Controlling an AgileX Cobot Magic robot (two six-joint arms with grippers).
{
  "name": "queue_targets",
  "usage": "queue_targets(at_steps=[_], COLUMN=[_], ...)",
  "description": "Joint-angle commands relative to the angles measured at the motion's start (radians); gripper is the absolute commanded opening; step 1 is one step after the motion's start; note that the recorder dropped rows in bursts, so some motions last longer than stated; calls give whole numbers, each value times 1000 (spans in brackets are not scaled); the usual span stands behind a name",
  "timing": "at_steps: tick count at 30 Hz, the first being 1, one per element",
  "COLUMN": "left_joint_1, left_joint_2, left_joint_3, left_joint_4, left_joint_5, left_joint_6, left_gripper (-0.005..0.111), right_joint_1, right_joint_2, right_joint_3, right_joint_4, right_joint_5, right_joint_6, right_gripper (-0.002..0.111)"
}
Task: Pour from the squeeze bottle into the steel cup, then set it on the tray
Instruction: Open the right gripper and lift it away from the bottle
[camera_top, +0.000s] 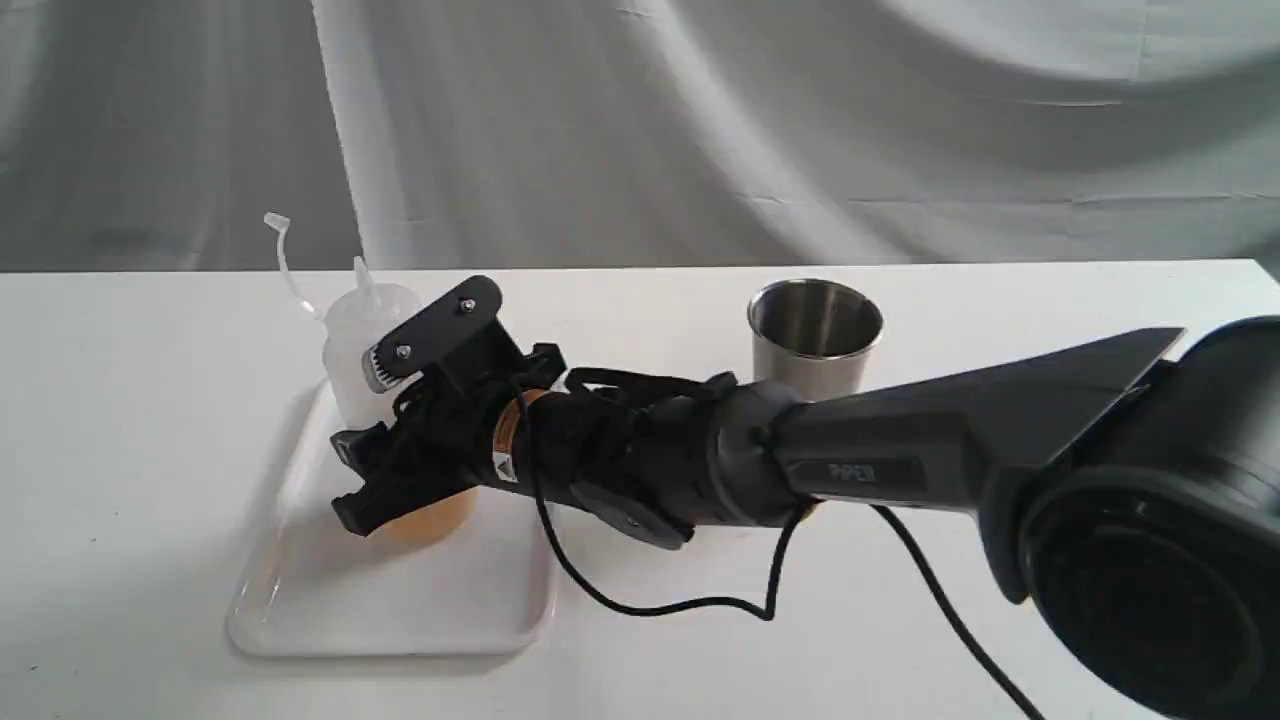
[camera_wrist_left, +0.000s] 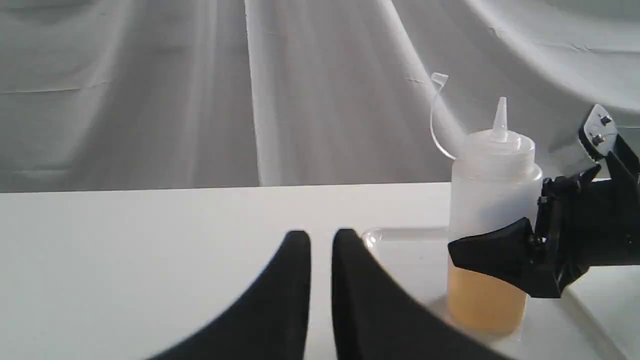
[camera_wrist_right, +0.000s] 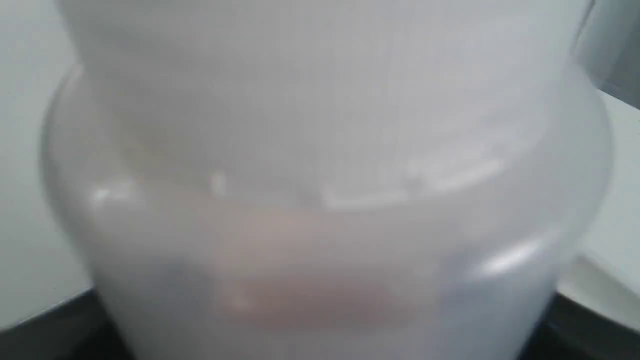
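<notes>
— Where is the squeeze bottle (camera_top: 358, 345)?
— In the lower left of the exterior view. It stands straight up on the tray (camera_top: 400, 610). There is yellow-brown liquid in its bottom part, and its little cap sticks up on a thin strap.
— Who has it?
— The right pincer (camera_top: 370, 440). Its arm reaches across from the right side. The two black fingers sit on both sides of the bottle and hold it.
— And the left pincer (camera_wrist_left: 321, 240)?
— Only the left wrist view shows it. Its fingers are almost together, with just a thin gap, and nothing is between them.
— Where is the steel cup (camera_top: 815, 340)?
— On the desk (camera_top: 150, 420), a bit above the middle of the exterior view. It is behind the arm and well apart from the tray. I cannot tell if anything is in it.
— Any words to read?
— The right arm (camera_top: 900, 450) says "PIPER" in faint letters. Near the wrist is an orange label (camera_top: 505, 440) with a small warning triangle. Its words are too small to read.
</notes>
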Motion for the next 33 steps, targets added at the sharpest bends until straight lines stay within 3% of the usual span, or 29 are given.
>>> queue_targets(at_steps=[1,4,11,14,33], left_joint_1=[1,1,1,1,1], left_joint_2=[-5,-5,-5,-5,-5], left_joint_3=[4,4,4,4,4], left_joint_4=[-3,-3,-3,-3,-3], left_joint_5=[-2,-2,-2,-2,-2], left_joint_6=[-3,-3,-3,-3,-7], left_gripper=[8,8,8,8,8], right_joint_1=[2,2,2,2,2], right_joint_2=[-11,-11,-13,-22,-376], right_joint_3=[-8,-8,-8,-8,-6], right_joint_4=[6,6,17,17,-20], right_joint_5=[-4,-4,-4,-4,0], right_joint_6=[-2,-2,-2,-2,2], right_gripper=[55,62,94,100,103])
